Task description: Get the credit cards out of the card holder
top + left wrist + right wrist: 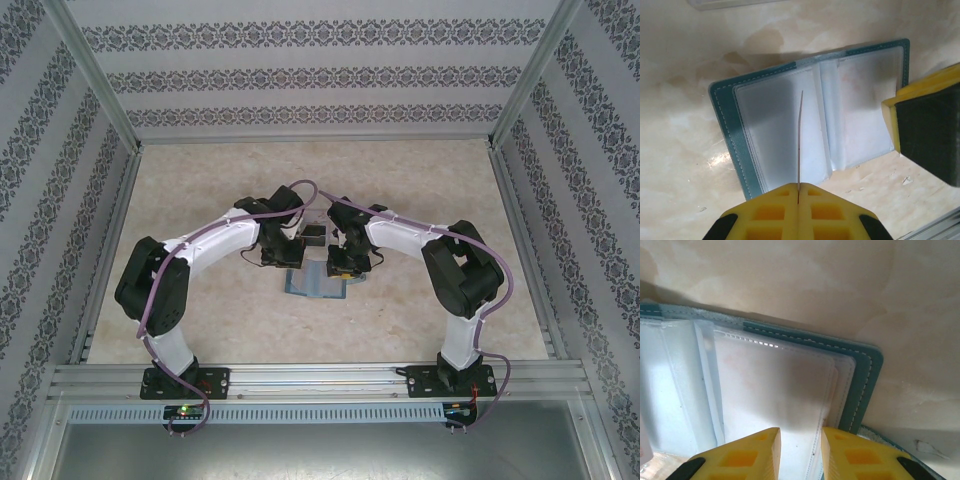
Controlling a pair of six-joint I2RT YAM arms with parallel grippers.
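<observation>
Left gripper (798, 192): clamped tight on a card (800, 140), edge-on, bottom centre.
Holder (775, 125): open flat mid-frame, bare table (675, 165) to its left.
Right gripper (801, 452): slightly parted, empty, over Holder's right edge.

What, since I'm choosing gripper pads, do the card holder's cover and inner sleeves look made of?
Card holder cover: faux leather or soft vinyl by the look, teal and matte, with pale stitching running along its edge. Inner sleeves: thin clear plastic film, slightly frosted; a pinkish tone shows through, and pressed seams mark the pocket edges.
</observation>
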